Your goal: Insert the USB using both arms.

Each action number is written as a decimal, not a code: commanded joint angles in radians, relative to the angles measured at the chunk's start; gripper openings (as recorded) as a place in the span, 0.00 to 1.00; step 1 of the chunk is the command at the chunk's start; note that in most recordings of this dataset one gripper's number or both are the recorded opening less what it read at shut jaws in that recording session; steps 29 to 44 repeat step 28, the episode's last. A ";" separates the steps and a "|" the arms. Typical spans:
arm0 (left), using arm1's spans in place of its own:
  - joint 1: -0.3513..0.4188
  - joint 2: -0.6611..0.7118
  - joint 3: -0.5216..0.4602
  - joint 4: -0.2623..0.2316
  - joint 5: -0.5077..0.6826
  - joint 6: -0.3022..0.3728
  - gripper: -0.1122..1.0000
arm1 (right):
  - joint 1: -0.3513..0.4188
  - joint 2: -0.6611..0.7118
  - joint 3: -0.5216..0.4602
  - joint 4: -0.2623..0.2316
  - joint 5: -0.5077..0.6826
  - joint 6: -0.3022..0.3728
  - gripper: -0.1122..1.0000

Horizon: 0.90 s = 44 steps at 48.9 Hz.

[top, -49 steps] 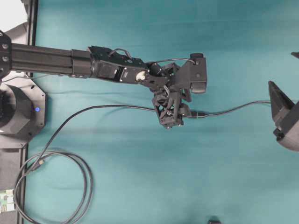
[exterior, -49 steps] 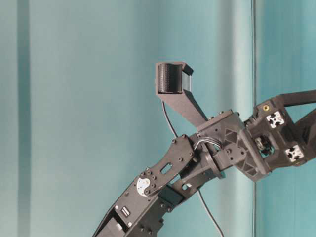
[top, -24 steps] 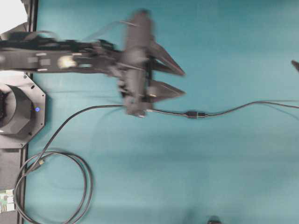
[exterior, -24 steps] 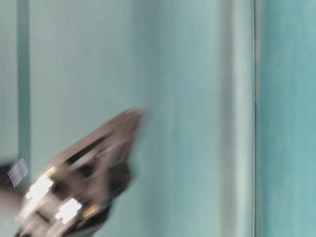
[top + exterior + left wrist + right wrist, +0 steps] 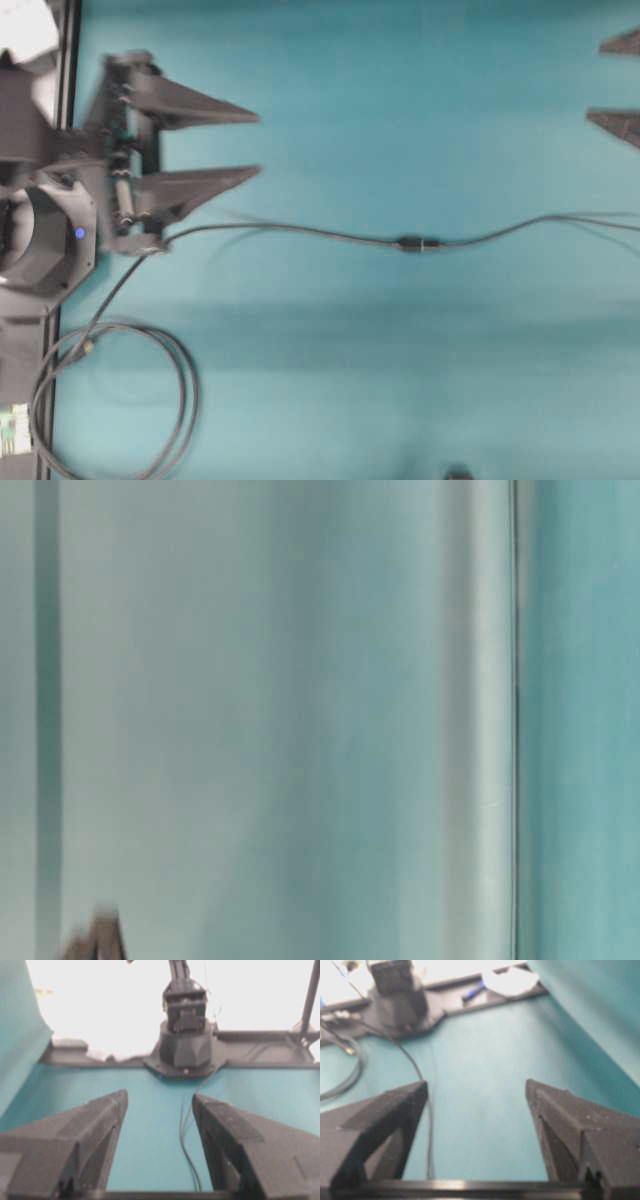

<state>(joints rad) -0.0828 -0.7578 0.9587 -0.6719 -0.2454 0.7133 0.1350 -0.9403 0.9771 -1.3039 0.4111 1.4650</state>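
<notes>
USB (image 5: 418, 243) sits mated with the socket end, one dark joint mid-cable on the teal table (image 5: 400, 380), well clear of both your grippers. Your left gripper (image 5: 255, 145) is spread wide and empty, fingertips pointing toward the joint; the thin cable (image 5: 290, 230) runs just below its lower finger. Your right gripper (image 5: 602, 82) shows only spread fingertips at the frame edge, holding nothing. Coiled thicker cable (image 5: 185, 400) lies below your left gripper.

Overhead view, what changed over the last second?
The left pincer let go of the joined USB, opened, and pulled back to the view's left edge. The right pincer also drew back, open. The USB and coiled cable stayed put.
</notes>
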 commanded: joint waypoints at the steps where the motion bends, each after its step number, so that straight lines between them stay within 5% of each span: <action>1: -0.023 -0.107 0.058 -0.002 -0.032 0.006 0.74 | -0.055 -0.067 0.066 0.057 -0.038 0.000 0.84; 7: -0.025 -0.230 0.146 -0.002 -0.052 0.003 0.74 | -0.075 -0.143 0.138 0.110 -0.026 -0.003 0.83; 22: -0.025 -0.291 0.325 -0.002 -0.051 -0.054 0.74 | -0.078 -0.161 0.249 0.110 0.133 -0.011 0.82; 44: -0.025 -0.291 0.345 -0.002 -0.054 -0.098 0.74 | -0.078 -0.161 0.276 0.110 0.104 -0.017 0.82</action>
